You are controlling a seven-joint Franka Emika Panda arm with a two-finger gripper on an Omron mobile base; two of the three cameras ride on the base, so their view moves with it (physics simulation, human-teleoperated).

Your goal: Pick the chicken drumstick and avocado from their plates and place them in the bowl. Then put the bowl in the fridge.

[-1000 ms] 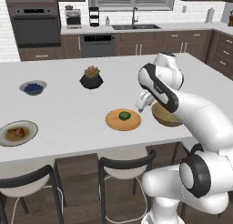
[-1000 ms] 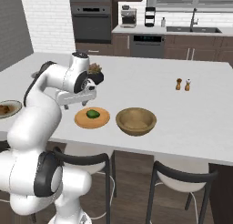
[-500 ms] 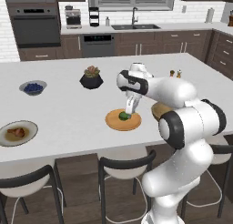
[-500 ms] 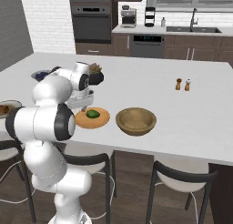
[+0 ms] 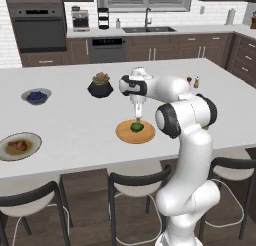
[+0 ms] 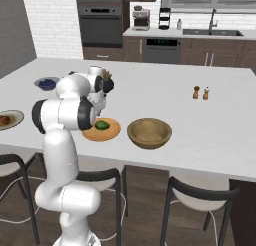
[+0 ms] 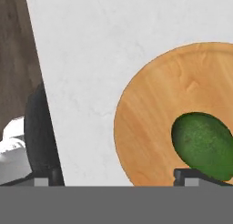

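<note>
The two-finger gripper (image 5: 137, 118) hangs just above the small dark green avocado (image 5: 136, 125) on the round tan wooden plate (image 5: 123, 133) (hand view: fingers (image 7: 195, 175) spread wide, nothing held); the right base view shows the deep brown wooden bowl (image 6: 149, 133) beside it

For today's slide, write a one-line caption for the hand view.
Claw poised open above the avocado on its wooden plate, white counter beyond.

Wood-grain plate (image 7: 150, 127), matt bumpy avocado (image 7: 203, 145), marbled counter (image 7: 91, 59).
</note>
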